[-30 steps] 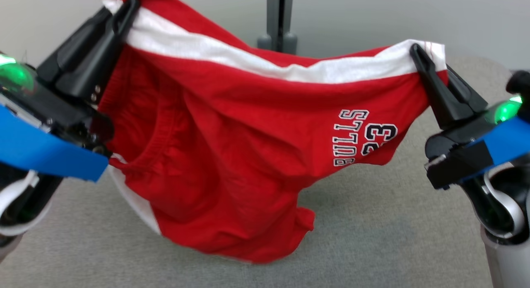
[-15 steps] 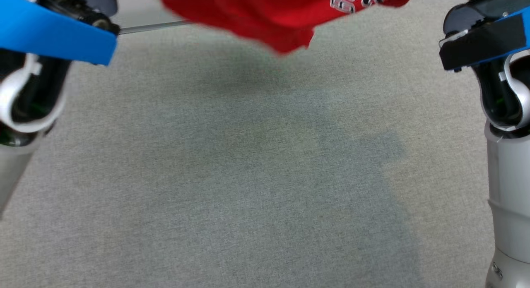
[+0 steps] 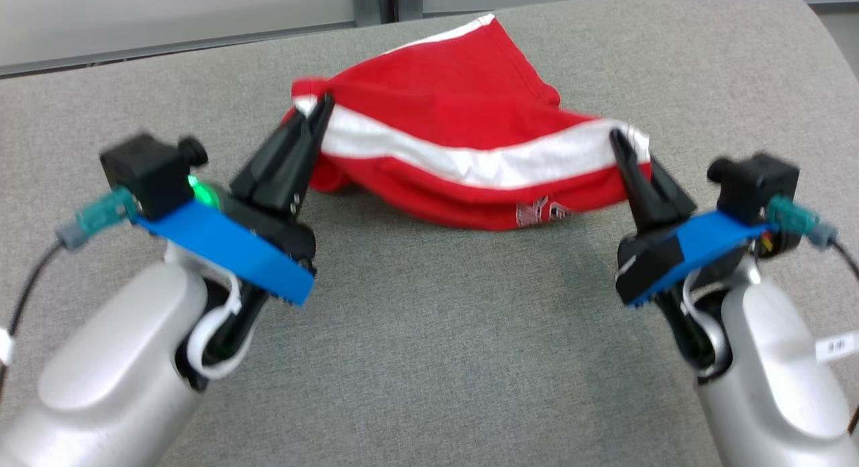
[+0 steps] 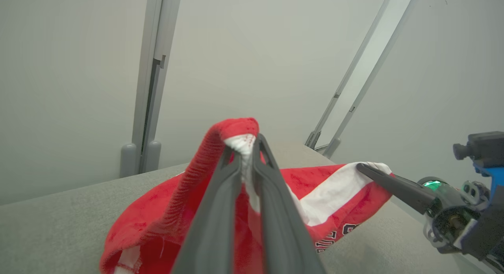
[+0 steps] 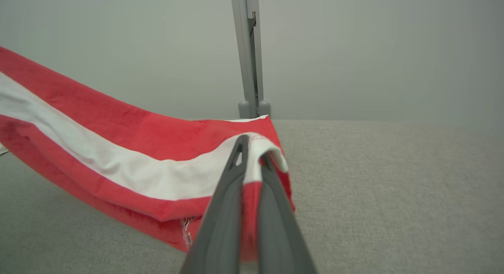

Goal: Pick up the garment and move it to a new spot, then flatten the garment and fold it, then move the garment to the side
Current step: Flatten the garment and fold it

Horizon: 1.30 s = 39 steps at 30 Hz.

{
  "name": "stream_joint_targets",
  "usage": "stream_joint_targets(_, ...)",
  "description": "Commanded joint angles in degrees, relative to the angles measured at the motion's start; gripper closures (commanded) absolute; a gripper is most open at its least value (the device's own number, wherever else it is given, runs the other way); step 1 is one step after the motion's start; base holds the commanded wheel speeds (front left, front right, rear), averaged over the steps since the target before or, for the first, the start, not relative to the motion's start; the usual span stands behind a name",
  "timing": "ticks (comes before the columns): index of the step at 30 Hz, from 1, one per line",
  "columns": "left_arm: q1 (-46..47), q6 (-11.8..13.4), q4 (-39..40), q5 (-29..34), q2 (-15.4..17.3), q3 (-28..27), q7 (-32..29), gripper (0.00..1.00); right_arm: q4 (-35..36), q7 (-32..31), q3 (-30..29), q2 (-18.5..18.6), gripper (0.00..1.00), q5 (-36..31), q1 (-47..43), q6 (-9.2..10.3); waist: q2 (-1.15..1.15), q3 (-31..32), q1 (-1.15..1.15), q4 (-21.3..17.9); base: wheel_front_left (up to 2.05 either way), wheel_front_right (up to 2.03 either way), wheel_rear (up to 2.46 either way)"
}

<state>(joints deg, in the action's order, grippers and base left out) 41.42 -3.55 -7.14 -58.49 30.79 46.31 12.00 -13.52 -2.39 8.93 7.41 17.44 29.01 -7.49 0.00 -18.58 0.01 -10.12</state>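
Note:
The garment (image 3: 463, 111) is a pair of red shorts with a white stripe and printed lettering. It sags onto the grey table (image 3: 429, 333) between my two grippers, its far part resting on the surface. My left gripper (image 3: 322, 108) is shut on the garment's left corner (image 4: 242, 142). My right gripper (image 3: 621, 141) is shut on the right corner (image 5: 262, 148). Both held corners stand a little above the table, with the white stripe (image 5: 118, 163) stretched between them. My right gripper (image 4: 364, 169) also shows at the right of the left wrist view.
A grey upright post (image 5: 250, 49) stands behind the table's far edge against a pale wall. The table's right corner (image 3: 798, 11) is rounded. Bare grey cloth surface (image 3: 456, 373) stretches between my two forearms toward the front.
The head camera has shifted a lot. The garment hung in the air between both grippers a second ago; now it is lowered, its far part lying on the table. Both grips are unchanged.

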Motion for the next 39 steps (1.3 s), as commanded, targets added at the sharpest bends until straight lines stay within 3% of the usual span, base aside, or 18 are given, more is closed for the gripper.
stream_joint_targets(1,-1.32,0.00,-0.15,-0.07,-0.29,-0.28,0.86,1.00,-0.25,0.96,-0.15,-0.27,1.00,0.57,-1.50,-0.01,0.00,0.29,-0.01,0.00,0.00,0.00,0.00)
stream_joint_targets(5,-7.93,0.94,0.59,1.19,-1.07,-1.20,2.81,1.00,0.00,3.71,-0.86,-1.15,1.00,0.88,-7.09,-0.01,0.00,1.75,-0.01,0.00,0.00,0.00,0.00)
stream_joint_targets(9,-15.79,2.72,4.43,2.95,-2.06,-5.48,3.25,1.00,3.60,4.98,-2.45,-1.83,1.00,-0.07,-13.10,-0.01,0.00,3.85,-0.01,-0.11,0.00,0.00,0.00)
stream_joint_targets(16,-32.03,4.37,14.90,7.48,-4.83,-14.60,3.24,1.00,15.86,2.34,-6.25,-3.25,1.00,-0.74,-25.26,-0.01,0.00,7.65,-0.01,-0.28,0.00,0.00,0.00)
stream_joint_targets(23,-41.96,5.09,20.93,9.48,-4.83,-16.44,3.26,1.00,28.42,-2.63,-9.78,-4.31,1.00,-1.81,-35.12,-0.01,0.00,8.29,-0.01,0.85,0.00,0.00,0.00)
stream_joint_targets(27,-42.98,5.44,19.56,7.95,-6.00,-14.72,1.32,1.00,28.98,-5.80,-10.61,-4.45,1.00,-3.69,-34.85,-0.01,0.00,6.53,-0.01,2.94,0.00,0.00,0.00)
stream_joint_targets(31,-40.42,5.08,16.92,3.89,-9.45,-14.75,-0.05,1.00,26.87,-7.54,-11.50,-4.43,1.00,-3.97,-31.27,-0.01,0.00,3.98,-0.01,5.46,0.00,0.00,0.00)
stream_joint_targets(39,-30.21,7.09,6.89,1.74,-15.12,-16.17,-2.33,1.00,17.66,-13.21,-10.73,0.71,1.00,-2.46,-15.22,-0.01,0.00,-1.87,-0.01,9.75,0.00,0.00,0.00)
